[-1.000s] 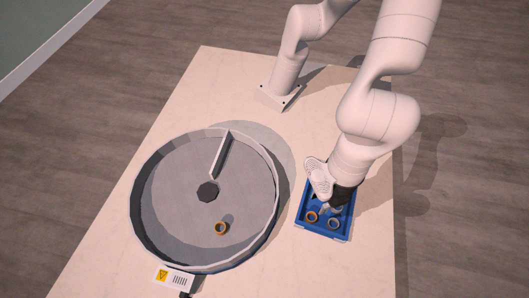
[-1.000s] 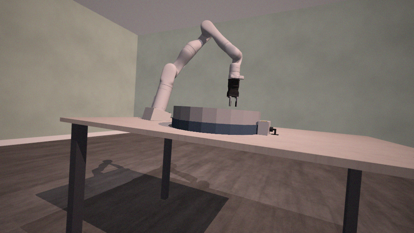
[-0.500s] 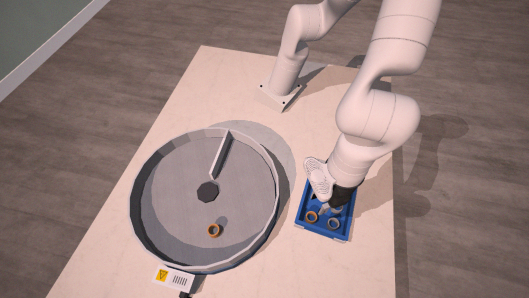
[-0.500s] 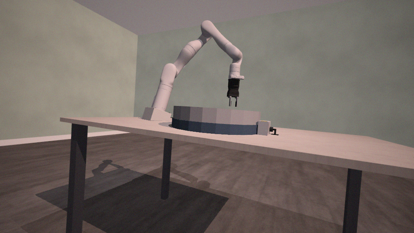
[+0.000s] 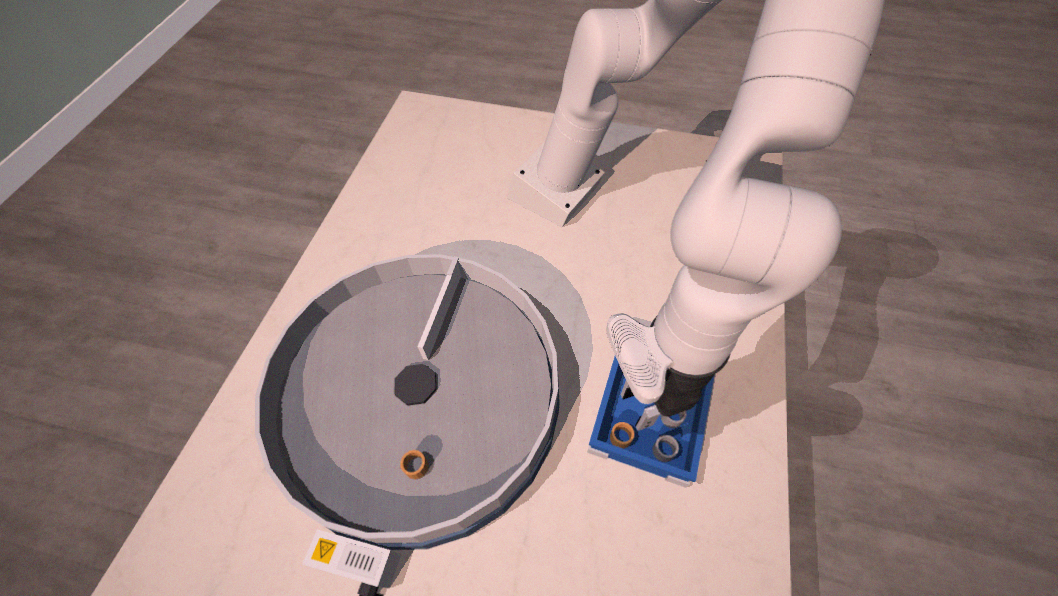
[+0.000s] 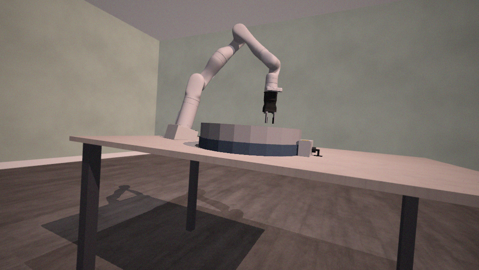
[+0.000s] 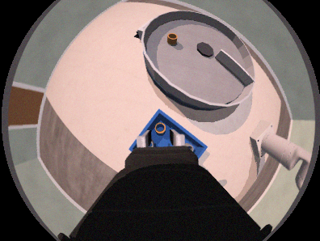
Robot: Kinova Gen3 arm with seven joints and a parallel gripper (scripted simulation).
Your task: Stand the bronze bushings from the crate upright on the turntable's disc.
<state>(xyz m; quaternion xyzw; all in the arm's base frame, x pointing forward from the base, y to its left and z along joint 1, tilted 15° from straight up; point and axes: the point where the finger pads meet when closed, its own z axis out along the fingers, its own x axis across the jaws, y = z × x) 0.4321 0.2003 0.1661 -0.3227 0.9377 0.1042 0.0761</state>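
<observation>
So the biggest thing here is the arm [image 5: 755,229] [image 6: 256,41], coming in from the top right in the top view and reaching down to the right of centre. Next is the turntable [image 5: 549,384] [image 6: 251,132] [image 7: 170,86], filling the lower left middle of that view, with the hub [image 5: 416,383] [image 7: 204,49] at its centre and a divider wall [image 5: 442,310] [image 7: 234,66] above it. Then there's the blue crate [image 5: 644,462] [image 7: 141,133], lower right of centre, with the gripper [image 5: 658,416] [image 6: 270,121] [image 7: 160,135] hanging over it. Claw's pretty wide open and there's nothing in it.

Smallest stuff: one bronze bushing [image 5: 413,464] [image 7: 172,41] is already upright on the disc, below the hub in the top view, clear of it. Another bronze bushing [image 5: 613,435] [image 7: 160,133] sits in the crate's lower left corner, and a steel bushing [image 5: 667,458] is at lower right. Second steel one [image 5: 673,422] is partly hidden behind the claw. Can't tell what else the arm is covering.

I'd call this the start of the next pick, one placed already. Next move is probably shift over that corner bronze, line up, go down and close on it without nudging the steel. Crate wall's close, so finger clearance looks like the tricky bit imo.
</observation>
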